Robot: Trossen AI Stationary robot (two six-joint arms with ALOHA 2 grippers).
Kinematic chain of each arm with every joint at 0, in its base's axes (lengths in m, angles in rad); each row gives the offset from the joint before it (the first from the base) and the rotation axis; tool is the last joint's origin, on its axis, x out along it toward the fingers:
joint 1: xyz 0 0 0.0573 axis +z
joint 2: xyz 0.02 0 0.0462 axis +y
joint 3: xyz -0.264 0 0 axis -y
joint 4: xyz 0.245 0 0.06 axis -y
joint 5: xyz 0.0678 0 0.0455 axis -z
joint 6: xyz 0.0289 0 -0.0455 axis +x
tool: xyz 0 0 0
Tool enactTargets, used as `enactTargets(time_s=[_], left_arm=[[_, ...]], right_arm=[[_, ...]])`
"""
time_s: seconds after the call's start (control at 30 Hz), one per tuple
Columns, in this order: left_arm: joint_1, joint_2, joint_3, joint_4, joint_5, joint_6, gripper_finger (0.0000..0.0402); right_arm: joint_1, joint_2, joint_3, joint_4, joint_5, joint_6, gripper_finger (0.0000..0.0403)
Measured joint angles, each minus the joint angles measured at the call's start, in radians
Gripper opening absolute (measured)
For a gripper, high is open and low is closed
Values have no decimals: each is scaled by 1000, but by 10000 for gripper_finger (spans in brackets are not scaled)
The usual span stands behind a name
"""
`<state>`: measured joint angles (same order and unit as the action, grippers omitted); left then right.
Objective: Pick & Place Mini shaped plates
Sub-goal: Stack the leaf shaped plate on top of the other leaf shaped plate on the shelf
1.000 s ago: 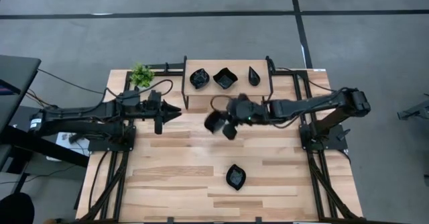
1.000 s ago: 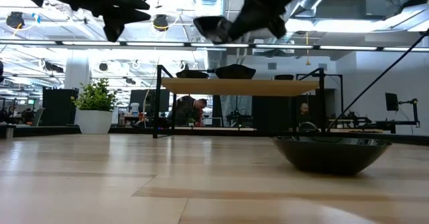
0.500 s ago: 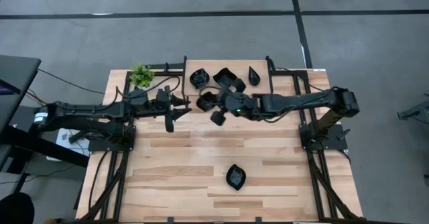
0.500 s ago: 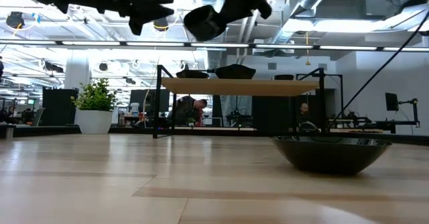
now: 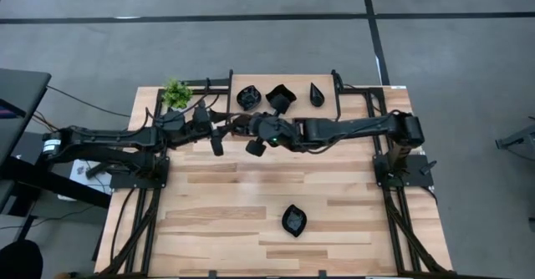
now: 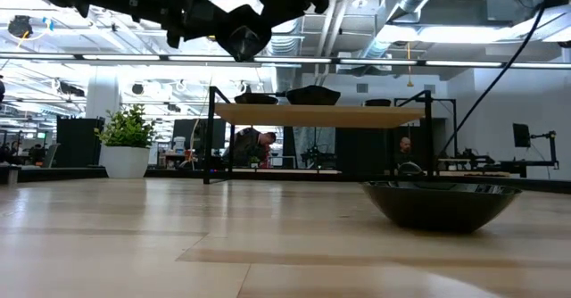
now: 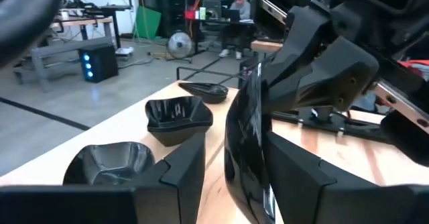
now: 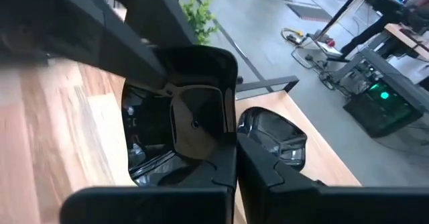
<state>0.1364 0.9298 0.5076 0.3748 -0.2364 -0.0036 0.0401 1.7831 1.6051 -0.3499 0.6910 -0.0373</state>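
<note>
High view: a glossy black wavy-edged square dish (image 5: 256, 145) is gripped in the clenched right pincer (image 5: 261, 139) above the wooden desk (image 5: 217, 204), just before the raised wooden shelf (image 5: 294, 85). The left pincer (image 5: 221, 132), its fingers parted, is met beside it. Another black dish (image 5: 293, 220) lies nearer the front edge

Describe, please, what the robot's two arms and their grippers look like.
Both arms are matte black, built of slim jointed segments with black cables trailing to their bases. The left arm shows a small white label near its base; the right arm ends in a bulky shoulder joint. Each gripper's jaws are thick, angular black plastic blocks.
</note>
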Motion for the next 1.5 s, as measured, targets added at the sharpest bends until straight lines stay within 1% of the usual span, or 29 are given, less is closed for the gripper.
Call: enactTargets(time_s=[0.1,0.23,0.37,0.47,0.6,0.77,0.8,0.87,1.13,1.27,1.37,1.43,1.5], left_arm=[[0,0,0,-1,-21,6,151],[0,0,0,-2,-68,31,150],[0,0,0,-2,-69,32,149],[0,0,0,-1,-70,28,139],[0,0,0,2,-51,26,99],[1,0,0,11,-36,26,18],[2,1,0,12,-36,26,11],[0,1,0,16,-36,26,9],[0,2,0,33,-38,26,7],[0,1,0,27,-64,38,7],[1,1,0,16,-107,76,7],[7,1,0,7,-133,79,7],[20,1,0,8,-134,67,7]], right_arm=[[0,9,25,-41,15,0,0],[3,5,28,-38,21,1,0],[5,5,28,-28,23,1,0],[5,5,28,-28,21,1,0],[5,5,27,-6,20,1,0],[5,5,27,13,-1,1,8],[5,4,27,14,-13,1,13],[5,2,27,17,-34,2,25],[2,-4,28,7,-43,1,97],[-2,-15,58,-49,-40,-18,135],[-2,-30,94,-142,-36,-34,161],[-3,-42,112,-188,-10,-39,176],[-3,-65,112,-273,23,-28,188]])
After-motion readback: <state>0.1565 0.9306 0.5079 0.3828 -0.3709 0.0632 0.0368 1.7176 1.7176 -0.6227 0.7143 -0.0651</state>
